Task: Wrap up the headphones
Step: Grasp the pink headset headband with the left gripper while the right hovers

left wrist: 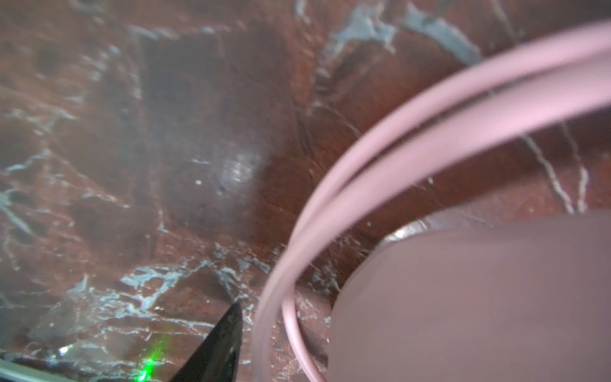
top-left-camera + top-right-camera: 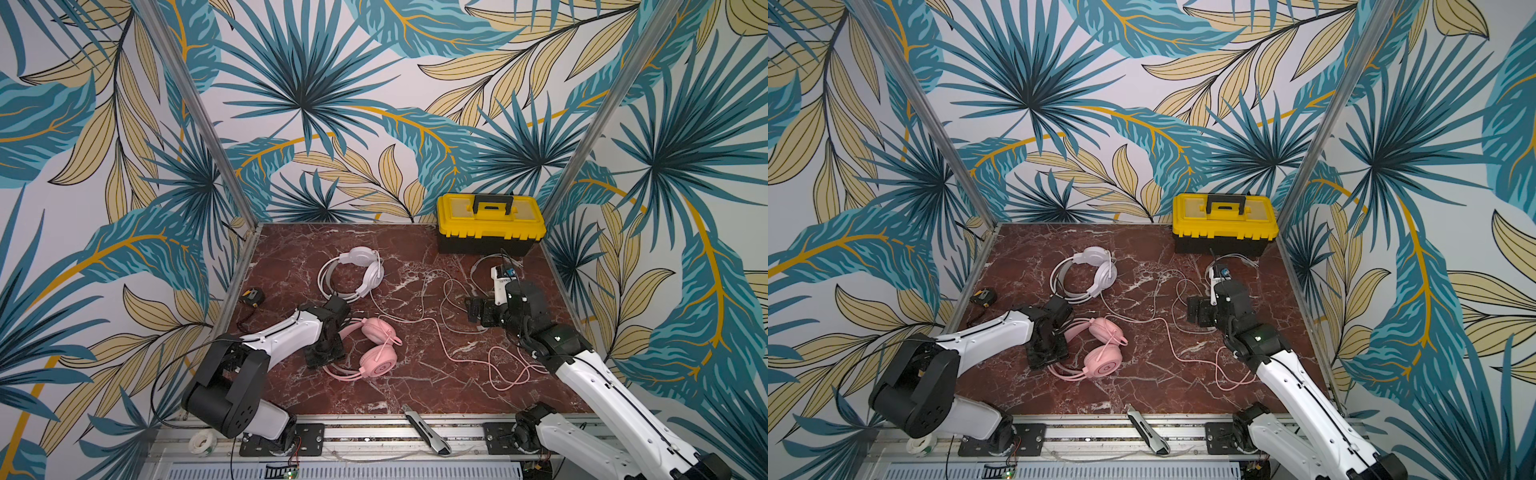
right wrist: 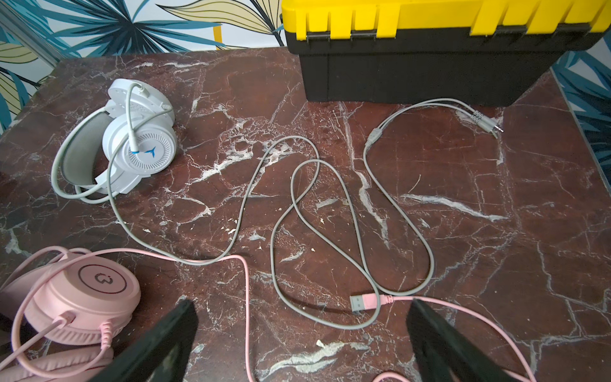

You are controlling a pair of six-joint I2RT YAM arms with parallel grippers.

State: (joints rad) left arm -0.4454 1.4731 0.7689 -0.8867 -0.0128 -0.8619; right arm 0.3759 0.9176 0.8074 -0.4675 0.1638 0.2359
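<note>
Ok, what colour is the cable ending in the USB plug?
Pink. The USB plug shows best in the right wrist view.

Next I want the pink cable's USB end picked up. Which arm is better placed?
Right. The right gripper is open, and the pink USB plug lies between its fingers in the wrist view. The left gripper sits at the pink headset, well away.
</note>
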